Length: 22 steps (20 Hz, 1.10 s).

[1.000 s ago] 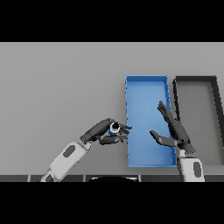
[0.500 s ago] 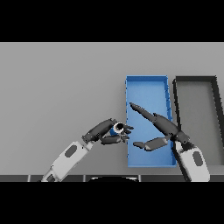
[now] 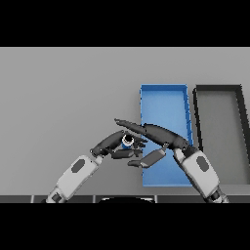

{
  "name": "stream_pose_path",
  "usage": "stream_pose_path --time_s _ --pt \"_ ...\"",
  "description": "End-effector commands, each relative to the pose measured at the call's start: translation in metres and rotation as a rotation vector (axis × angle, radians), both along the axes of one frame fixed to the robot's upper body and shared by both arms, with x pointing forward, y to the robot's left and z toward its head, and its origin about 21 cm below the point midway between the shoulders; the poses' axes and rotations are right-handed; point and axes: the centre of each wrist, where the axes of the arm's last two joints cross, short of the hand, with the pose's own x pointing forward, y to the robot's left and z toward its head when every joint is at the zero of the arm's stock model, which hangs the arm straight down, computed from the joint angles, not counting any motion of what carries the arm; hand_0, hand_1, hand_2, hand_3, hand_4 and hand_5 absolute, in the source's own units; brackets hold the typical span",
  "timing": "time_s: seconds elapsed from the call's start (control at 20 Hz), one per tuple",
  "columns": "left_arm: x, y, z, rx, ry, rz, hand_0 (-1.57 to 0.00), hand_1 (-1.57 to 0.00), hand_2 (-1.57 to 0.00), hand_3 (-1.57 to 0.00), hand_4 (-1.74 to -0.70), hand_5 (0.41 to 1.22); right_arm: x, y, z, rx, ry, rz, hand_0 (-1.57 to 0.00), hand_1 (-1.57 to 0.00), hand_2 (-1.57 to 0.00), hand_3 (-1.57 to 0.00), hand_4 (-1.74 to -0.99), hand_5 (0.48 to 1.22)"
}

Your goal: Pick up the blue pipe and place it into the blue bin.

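The blue pipe [image 3: 127, 141] shows end-on as a small blue ring with a pale rim, just left of the blue bin [image 3: 163, 100]. My left hand [image 3: 113, 143] is shut on the pipe, its fingers curled round it above the table. My right hand [image 3: 157, 133] reaches leftward over the bin's left wall, open with straight fingers. Its fingertips lie right above the pipe and its thumb sits below it. Whether the right hand touches the pipe I cannot tell.
A black bin [image 3: 220, 132] stands directly right of the blue bin. Bare grey table [image 3: 63, 93] spreads to the left and back.
My right hand has swung left from over the bin's right side to the pipe at its left edge. The left hand and pipe have stayed nearly in place.
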Motion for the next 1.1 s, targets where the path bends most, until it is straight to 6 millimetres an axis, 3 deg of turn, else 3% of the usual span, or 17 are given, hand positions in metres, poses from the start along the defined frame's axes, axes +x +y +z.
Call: stream_pose_path --time_s 0.0,0.15,0.35,0.4,0.45,0.55,0.6,0.65,0.7,0.8,0.85,0.95,1.05 --pt "0.0 -0.001 0.001 0.007 0.006 -0.006 -1.57 -1.57 -1.57 -1.5 -1.73 1.221 0.003 0.006 0.002 0.0 -0.001 0.009 0.0 0.0 0.0 0.0 -1.233 0.528" --pt "-0.001 -0.002 -0.006 0.017 0.026 -0.009 -1.57 -1.57 -1.57 -1.51 -1.73 1.221 0.009 0.02 0.003 -0.008 0.015 0.027 0.0 0.0 0.0 0.0 -1.222 0.512" --pt "0.001 0.002 0.0 0.009 0.041 -0.026 -1.57 -1.57 -1.57 -1.47 -1.72 1.221 0.022 0.035 0.001 -0.039 0.024 0.067 -0.01 -0.04 -0.07 -0.01 -1.241 0.516" --pt "0.004 0.001 0.001 0.003 0.039 -0.039 -1.57 -1.57 -1.57 -1.4 -1.72 1.221 0.026 0.037 0.001 -0.046 0.022 0.075 -0.05 -0.08 -0.11 -0.04 -1.268 0.519" --pt "0.004 0.002 0.001 0.003 -0.01 -0.044 -1.5 -1.39 -1.37 -1.15 -1.63 1.221 0.027 0.044 0.001 -0.054 0.022 0.092 -0.14 -0.17 -0.19 -0.11 -1.308 0.523" --pt "0.002 0.001 0.004 0.146 -0.059 -0.012 -0.99 -0.9 -0.87 -0.74 -1.59 1.221 0.027 0.049 0.004 -0.069 0.022 0.119 -0.48 -0.5 -0.5 -0.37 -1.39 0.538" --pt "0.001 -0.001 0.003 0.139 -0.067 0.007 -0.88 -0.83 -0.8 -0.67 -1.61 1.221 0.028 0.051 0.003 -0.061 0.017 0.142 -0.7 -0.71 -0.71 -0.56 -1.453 0.551" --pt "-0.001 -0.002 0.006 0.135 -0.072 0.009 -0.89 -0.87 -0.85 -0.66 -1.64 1.221 0.026 0.053 0.004 -0.034 0.024 0.169 -0.87 -0.89 -0.89 -0.7 -1.503 0.573" --pt "0.0 0.0 0.005 0.103 -0.055 0.015 -1.03 -1.01 -0.99 -0.62 -1.66 1.192 0.027 0.054 0.003 -0.03 0.05 0.176 -1.01 -1.02 -1.02 -0.83 -1.541 0.604" --pt "-0.005 -0.003 0.003 -0.003 -0.025 0.003 -1.22 -1.21 -1.2 -0.52 -1.69 1.203 0.025 0.059 -0.002 -0.033 0.093 0.156 -1.21 -1.22 -1.22 -1.1 -1.492 0.706" --pt "-0.002 -0.001 0.002 -0.023 -0.013 0.002 -1.29 -1.28 -1.27 -0.53 -1.7 1.206 0.026 0.059 -0.005 -0.005 0.094 0.148 -1.28 -1.29 -1.29 -1.19 -1.475 0.809" --pt "-0.002 -0.001 0.003 -0.032 -0.017 -0.006 -1.39 -1.39 -1.38 -0.55 -1.71 1.212 0.023 0.057 -0.003 0.006 0.057 0.142 -1.39 -1.39 -1.39 -1.33 -1.458 0.957" --pt "-0.001 -0.001 0.002 -0.017 -0.027 -0.011 -1.46 -1.45 -1.45 -0.59 -1.72 1.215 0.023 0.057 -0.004 -0.005 0.014 0.145 -1.45 -1.46 -1.46 -1.42 -1.459 1.052"
